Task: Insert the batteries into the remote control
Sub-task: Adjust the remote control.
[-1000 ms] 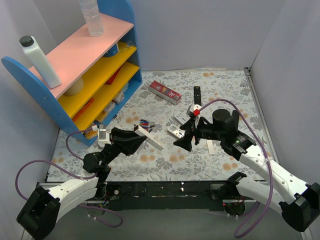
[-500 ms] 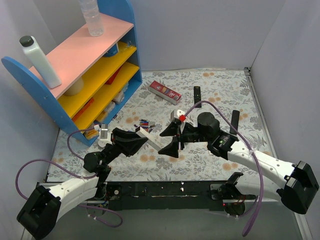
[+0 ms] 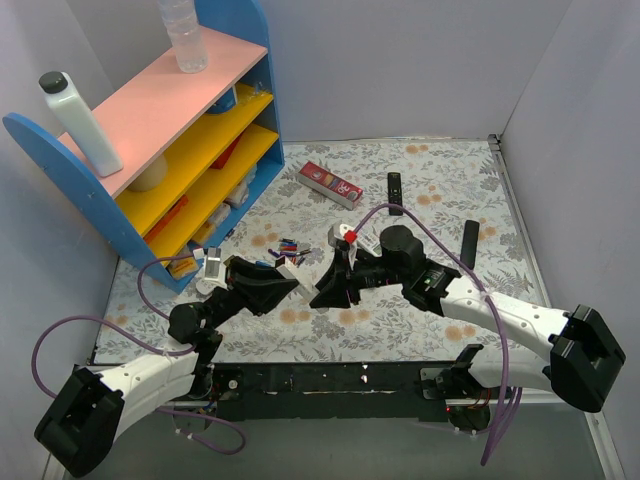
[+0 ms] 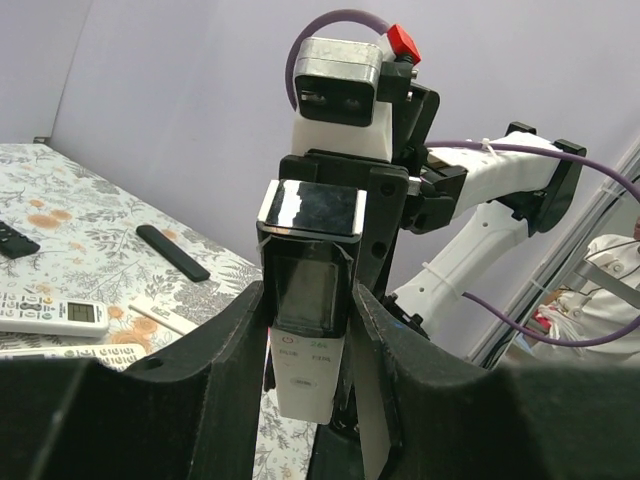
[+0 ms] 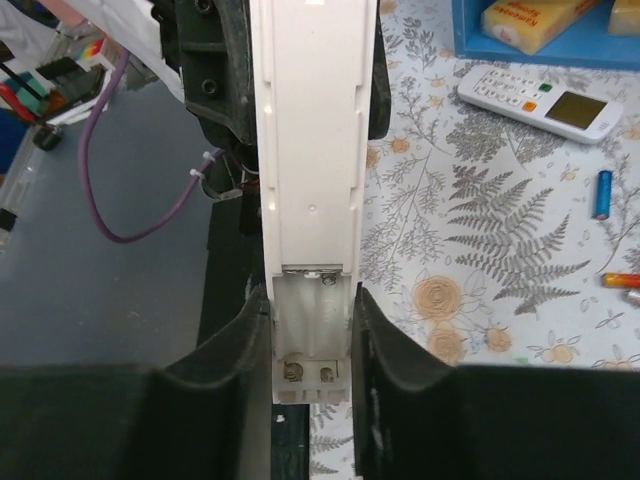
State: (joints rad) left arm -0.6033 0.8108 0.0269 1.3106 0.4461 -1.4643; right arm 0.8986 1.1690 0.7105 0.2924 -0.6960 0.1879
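Note:
The slim white remote control (image 3: pixel 307 274) hangs above the table between both grippers. My left gripper (image 4: pixel 310 335) is shut on its screen end, with the remote control (image 4: pixel 305 375) upright between the fingers. My right gripper (image 5: pixel 310 335) is closed against the sides of the other end, where the remote control (image 5: pixel 310 130) shows its open, empty battery compartment (image 5: pixel 310 320). In the top view the right gripper (image 3: pixel 330 283) faces the left gripper (image 3: pixel 288 284). The batteries (image 3: pixel 288 245) lie loose on the table behind them. A blue battery (image 5: pixel 601 193) and an orange one (image 5: pixel 620 281) show in the right wrist view.
A blue shelf (image 3: pixel 150 150) with two bottles on top stands at the back left. A red box (image 3: pixel 330 183) and two black remotes (image 3: pixel 395 190) (image 3: pixel 469 243) lie on the flowered table. A wider white remote (image 5: pixel 535 103) lies near the shelf foot.
My right arm has swung left to the remote held by the left gripper. Its jaws went from wide open to closed around the remote's compartment end. The left arm has barely moved.

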